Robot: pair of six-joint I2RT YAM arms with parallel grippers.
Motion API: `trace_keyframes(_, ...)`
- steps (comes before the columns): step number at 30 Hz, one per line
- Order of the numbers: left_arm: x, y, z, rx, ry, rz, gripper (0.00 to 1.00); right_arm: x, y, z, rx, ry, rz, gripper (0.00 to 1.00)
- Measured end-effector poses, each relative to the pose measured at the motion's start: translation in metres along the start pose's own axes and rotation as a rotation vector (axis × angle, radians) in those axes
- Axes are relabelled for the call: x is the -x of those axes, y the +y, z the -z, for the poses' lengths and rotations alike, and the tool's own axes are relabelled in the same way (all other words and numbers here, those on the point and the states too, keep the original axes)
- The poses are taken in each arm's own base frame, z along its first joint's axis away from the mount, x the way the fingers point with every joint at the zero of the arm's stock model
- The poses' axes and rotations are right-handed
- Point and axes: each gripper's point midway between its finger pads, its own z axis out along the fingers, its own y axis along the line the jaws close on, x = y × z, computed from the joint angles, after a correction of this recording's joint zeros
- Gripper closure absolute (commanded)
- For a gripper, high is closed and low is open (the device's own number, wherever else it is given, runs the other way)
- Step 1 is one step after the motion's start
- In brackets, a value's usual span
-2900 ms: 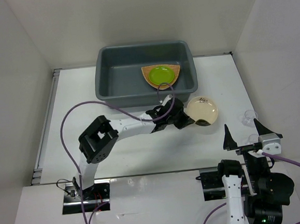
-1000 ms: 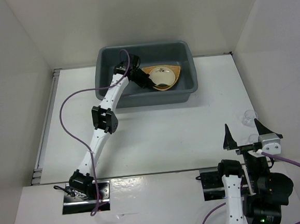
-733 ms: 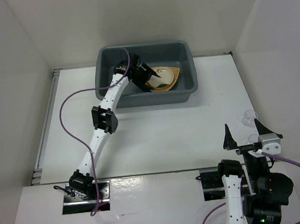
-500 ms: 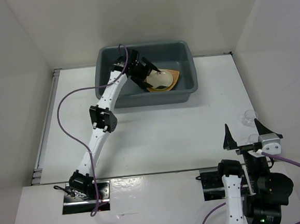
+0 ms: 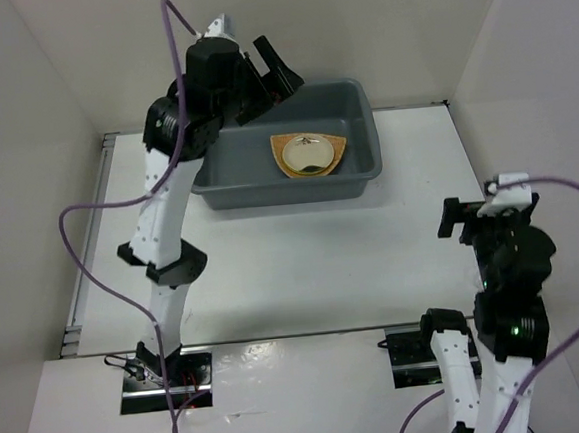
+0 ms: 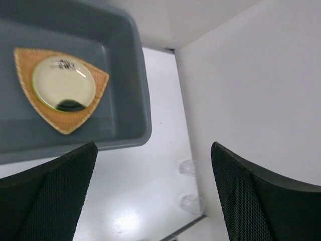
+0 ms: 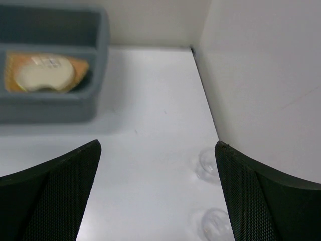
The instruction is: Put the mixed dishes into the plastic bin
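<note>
The dark grey plastic bin (image 5: 353,106) stands at the back of the table. Inside it lies the woven orange-tan basket tray (image 5: 327,161) with the cream-gold plate (image 5: 308,153) on top; a thin green edge shows round that plate (image 6: 62,84) in the left wrist view. My left gripper (image 5: 280,72) hangs open and empty high over the bin's back left. Two clear cups (image 6: 186,166) (image 6: 191,203) stand by the right wall. The right gripper (image 5: 470,220) is open above them, and its wrist view shows both cups (image 7: 208,165) (image 7: 215,223) below the right finger.
White walls close in the table on the left, back and right; the cups sit close against the right wall (image 7: 261,75). The raised left arm (image 5: 170,166) leans over the bin's left end.
The left gripper opened, left the cream-gold plate on the basket tray in the bin, and rose high above it. The right arm shifted and turned near the cups.
</note>
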Motion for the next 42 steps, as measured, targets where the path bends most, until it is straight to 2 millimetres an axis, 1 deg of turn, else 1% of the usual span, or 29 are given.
trace_keyframes(1,0.001,-0.012,0.022,-0.007,-0.034,-0.051,0.00,-0.013,-0.006,-0.013,-0.019,0.081,0.026,0.02)
trace_keyframes(2,-0.002,-0.021,0.041,-0.007,-0.055,-0.093,0.00,-0.019,-0.010,-0.020,-0.033,0.129,0.044,0.02)
trace_keyframes(3,-0.007,-0.026,0.059,0.006,-0.064,-0.136,0.00,-0.028,-0.018,-0.029,-0.057,0.193,0.072,0.02)
trace_keyframes(4,-0.013,-0.025,0.072,0.027,-0.065,-0.176,0.00,-0.037,-0.026,-0.039,-0.083,0.253,0.109,0.02)
trace_keyframes(5,-0.016,-0.023,0.081,0.050,-0.068,-0.211,0.00,-0.046,-0.033,-0.047,-0.102,0.305,0.144,0.02)
trace_keyframes(6,-0.017,-0.015,0.084,0.093,-0.080,-0.249,0.00,-0.057,-0.039,-0.052,-0.116,0.361,0.182,0.02)
trace_keyframes(8,-0.022,0.003,0.080,0.197,-0.097,-0.326,0.00,-0.085,-0.046,-0.061,-0.119,0.474,0.247,0.02)
trace_keyframes(9,-0.029,0.015,0.073,0.257,-0.094,-0.375,0.00,-0.100,-0.048,-0.061,-0.112,0.533,0.274,0.02)
trace_keyframes(10,-0.039,0.028,0.061,0.318,-0.087,-0.433,0.00,-0.115,-0.049,-0.062,-0.101,0.589,0.295,0.02)
trace_keyframes(11,-0.051,0.041,0.056,0.357,-0.069,-0.497,0.00,-0.130,-0.051,-0.063,-0.091,0.647,0.310,0.02)
trace_keyframes(12,-0.072,0.061,0.048,0.390,-0.016,-0.569,0.00,-0.143,-0.052,-0.064,-0.083,0.693,0.322,0.02)
trace_keyframes(13,-0.094,0.080,0.043,0.385,0.036,-0.613,0.00,-0.154,-0.053,-0.064,-0.074,0.734,0.330,0.02)
trace_keyframes(14,-0.111,0.096,0.043,0.359,0.066,-0.632,0.00,-0.167,-0.053,-0.064,-0.060,0.777,0.339,0.02)
trace_keyframes(15,-0.127,0.123,0.049,0.327,0.092,-0.632,0.00,-0.179,-0.053,-0.065,-0.044,0.819,0.347,0.02)
trace_keyframes(16,-0.133,0.160,0.069,0.338,0.121,-0.636,0.00,-0.189,-0.052,-0.064,-0.027,0.852,0.355,0.02)
trace_keyframes(17,-0.129,0.183,0.089,0.348,0.116,-0.626,0.00,-0.197,-0.051,-0.063,-0.014,0.877,0.362,0.02)
trace_keyframes(18,-0.112,0.196,0.110,0.353,0.067,-0.597,0.00,-0.204,-0.051,-0.062,-0.003,0.897,0.371,0.02)
trace_keyframes(19,-0.093,0.195,0.125,0.343,0.004,-0.574,0.00,-0.209,-0.052,-0.062,0.006,0.912,0.380,0.02)
trace_keyframes(20,-0.069,0.181,0.139,0.302,-0.081,-0.549,0.00,-0.214,-0.052,-0.063,0.014,0.927,0.389,0.02)
trace_keyframes(21,-0.051,0.164,0.151,0.254,-0.153,-0.533,0.00,-0.221,-0.054,-0.064,0.019,0.944,0.396,0.02)
trace_keyframes(23,-0.029,0.137,0.166,0.171,-0.248,-0.513,0.00,-0.233,-0.057,-0.066,0.026,0.982,0.408,0.02)
trace_keyframes(24,-0.025,0.133,0.168,0.154,-0.267,-0.516,0.00,-0.240,-0.059,-0.068,0.030,1.004,0.411,0.02)
trace_keyframes(25,-0.026,0.134,0.168,0.147,-0.268,-0.522,0.00,-0.246,-0.060,-0.069,0.035,1.026,0.411,0.02)
trace_keyframes(26,-0.033,0.138,0.165,0.148,-0.253,-0.529,0.00,-0.253,-0.062,-0.072,0.038,1.047,0.409,0.02)
trace_keyframes(30,-0.064,0.166,0.149,0.192,-0.145,-0.564,0.00,-0.281,-0.069,-0.078,0.058,1.142,0.392,0.02)
trace_keyframes(32,-0.074,0.177,0.145,0.214,-0.100,-0.578,0.00,-0.292,-0.070,-0.080,0.065,1.171,0.385,0.02)
trace_keyframes(34,-0.078,0.182,0.146,0.227,-0.081,-0.584,0.00,-0.300,-0.071,-0.082,0.068,1.191,0.385,0.02)
trace_keyframes(36,-0.076,0.182,0.148,0.227,-0.088,-0.581,0.00,-0.303,-0.072,-0.085,0.072,1.196,0.383,0.02)
trace_keyframes(42,-0.076,0.186,0.155,0.226,-0.095,-0.578,0.00,-0.305,-0.076,-0.099,0.062,1.178,0.379,0.02)
